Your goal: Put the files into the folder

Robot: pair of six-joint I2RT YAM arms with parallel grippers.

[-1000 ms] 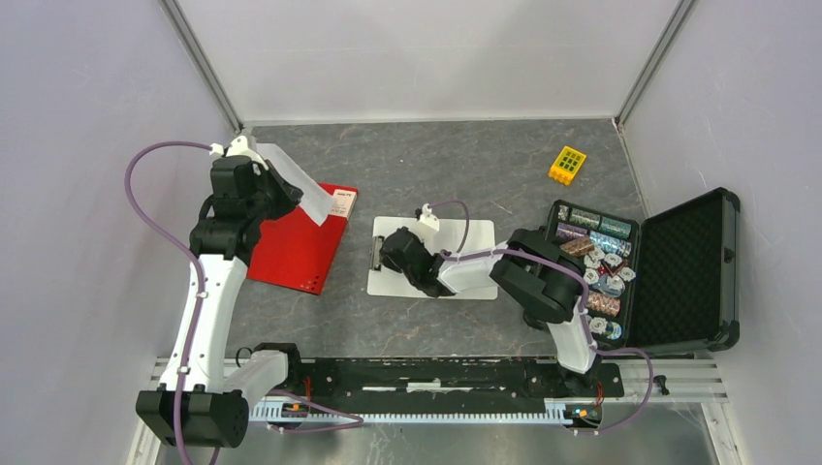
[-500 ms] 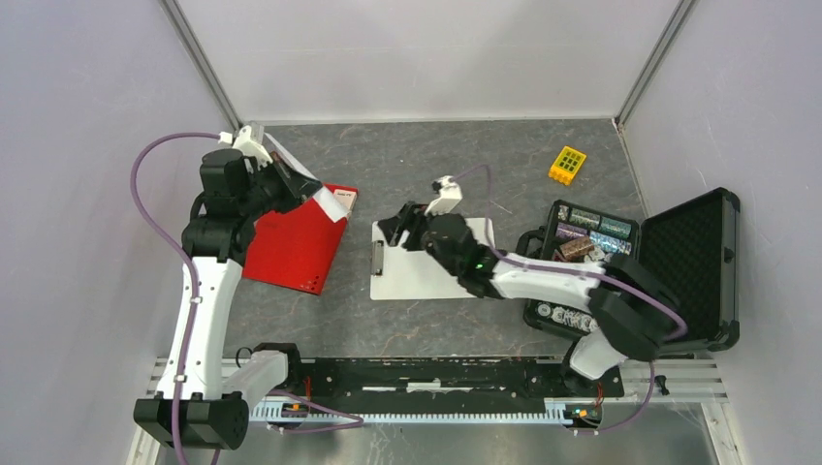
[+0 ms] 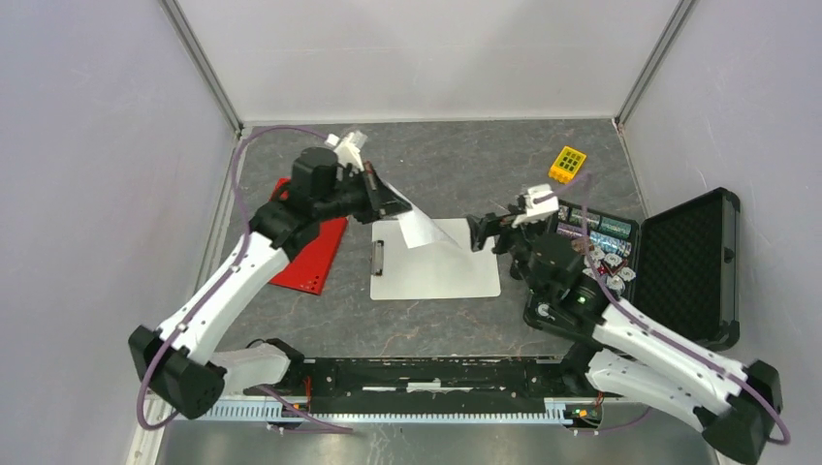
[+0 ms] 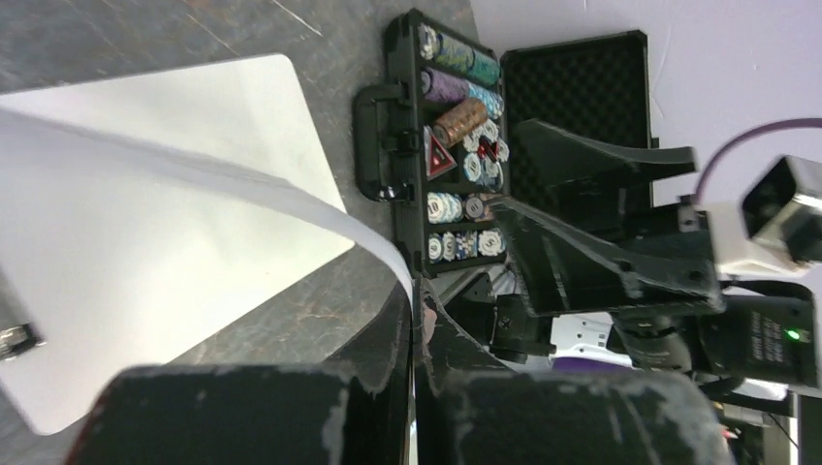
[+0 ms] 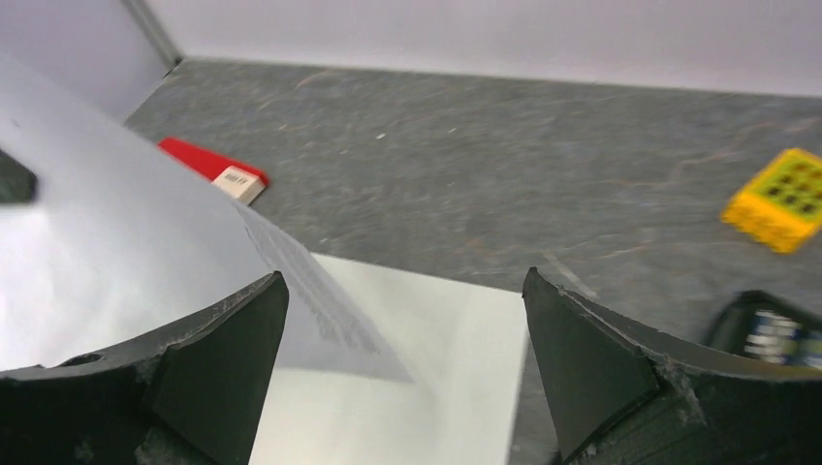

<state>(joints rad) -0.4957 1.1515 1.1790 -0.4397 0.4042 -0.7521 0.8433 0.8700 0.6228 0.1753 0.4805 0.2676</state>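
Observation:
A white printed sheet (image 3: 419, 229) of the files hangs curved from my left gripper (image 3: 388, 202), which is shut on its edge above the white clipboard's left end. In the left wrist view the sheet (image 4: 393, 260) runs into the closed fingers of the left gripper (image 4: 415, 310). The red folder (image 3: 312, 257) lies closed on the table left of the clipboard, partly under the left arm. My right gripper (image 3: 485, 232) stands open and empty over the clipboard's right edge. In the right wrist view the sheet (image 5: 116, 223) hangs left of the right gripper (image 5: 402, 281), with the folder (image 5: 205, 163) beyond it.
The blank white clipboard (image 3: 441, 276) lies mid-table, its clip at the left end. An open black case (image 3: 679, 266) with poker chips stands on the right, close to the right arm. A yellow block (image 3: 567, 164) sits at the back right.
My left arm swung right from over the folder, carrying the sheet above the clipboard. My right gripper opened, let go and drew back to the right off the clipboard.

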